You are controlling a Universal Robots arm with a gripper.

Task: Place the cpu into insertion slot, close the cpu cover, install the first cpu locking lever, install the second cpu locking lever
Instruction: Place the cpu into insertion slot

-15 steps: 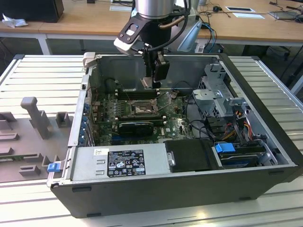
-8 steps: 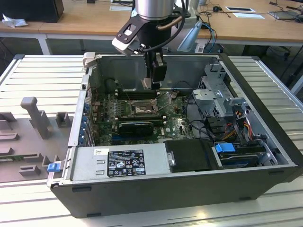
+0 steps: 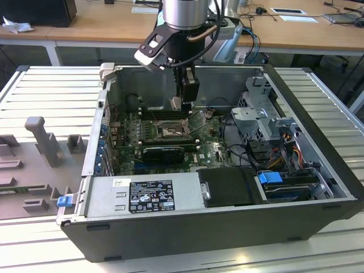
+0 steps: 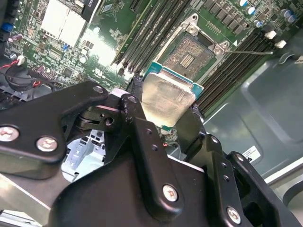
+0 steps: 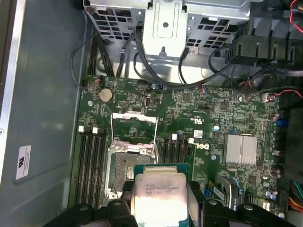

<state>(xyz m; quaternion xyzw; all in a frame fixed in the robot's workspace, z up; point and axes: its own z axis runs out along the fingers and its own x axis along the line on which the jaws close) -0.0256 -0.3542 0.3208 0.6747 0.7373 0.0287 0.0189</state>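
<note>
Gripper [image 4: 165, 111] clamped on the cpu [image 5: 158, 194], hovering just above the slot [image 4: 188, 53]. Slot empty, cover [image 5: 135, 117] open beside it, levers not yet latched.

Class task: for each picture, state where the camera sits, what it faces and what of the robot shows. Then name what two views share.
Exterior view: off the arm, above the open computer case, looking down into it; shows the arm and gripper.
First wrist view: on the wrist, facing the circuit board and socket; shows the gripper shut on the cpu.
Second wrist view: on the wrist, slanting across the board; shows the gripper's black fingers.
Shared: both wrist views show the held cpu and the empty socket.
</note>
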